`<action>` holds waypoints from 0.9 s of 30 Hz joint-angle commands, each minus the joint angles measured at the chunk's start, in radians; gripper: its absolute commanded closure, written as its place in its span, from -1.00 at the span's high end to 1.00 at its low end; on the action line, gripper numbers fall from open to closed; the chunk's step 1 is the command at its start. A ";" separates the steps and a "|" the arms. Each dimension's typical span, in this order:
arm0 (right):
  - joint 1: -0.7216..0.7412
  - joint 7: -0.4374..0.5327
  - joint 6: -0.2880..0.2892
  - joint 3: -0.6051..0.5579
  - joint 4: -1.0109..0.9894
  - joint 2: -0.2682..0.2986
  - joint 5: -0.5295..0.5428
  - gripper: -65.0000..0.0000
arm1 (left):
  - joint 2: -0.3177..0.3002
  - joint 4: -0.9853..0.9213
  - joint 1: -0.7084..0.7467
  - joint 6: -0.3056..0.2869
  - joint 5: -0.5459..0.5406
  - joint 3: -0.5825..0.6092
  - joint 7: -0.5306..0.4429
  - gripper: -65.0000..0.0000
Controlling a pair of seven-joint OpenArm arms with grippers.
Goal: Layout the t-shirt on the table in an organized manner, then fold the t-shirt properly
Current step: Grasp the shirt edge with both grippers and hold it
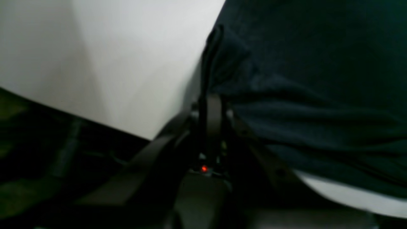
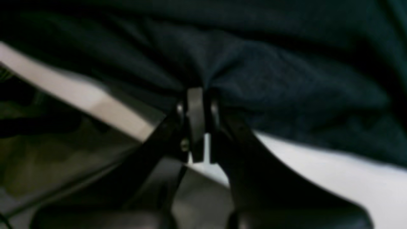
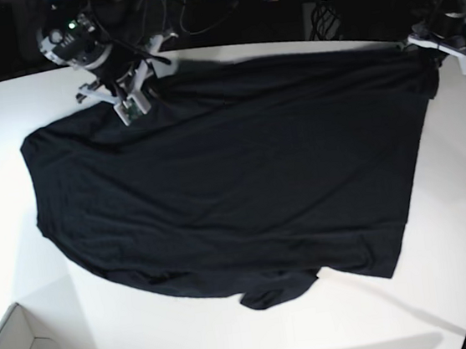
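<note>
Shirt (image 3: 226,184) spread across table (image 3: 235,343); its far-edge hem is pinched by left fingers (image 1: 212,63) and right fingers (image 2: 198,95), both clenched on cloth, presumably for tensioning flat.

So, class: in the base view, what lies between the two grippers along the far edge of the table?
The black t-shirt: its far edge runs from the right gripper to the left gripper, each shut on it, over the white table. The base view shows this.

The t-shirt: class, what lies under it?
The t-shirt lies spread on the white table, which shows bare all around it. The tabletop directly beneath the cloth is covered, so nothing there can be seen.
</note>
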 commanded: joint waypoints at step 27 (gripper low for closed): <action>-0.145 0.025 0.003 -0.008 0.027 0.014 0.016 -1.00 | -0.010 0.007 0.001 -0.002 -0.011 -0.069 -0.018 -1.00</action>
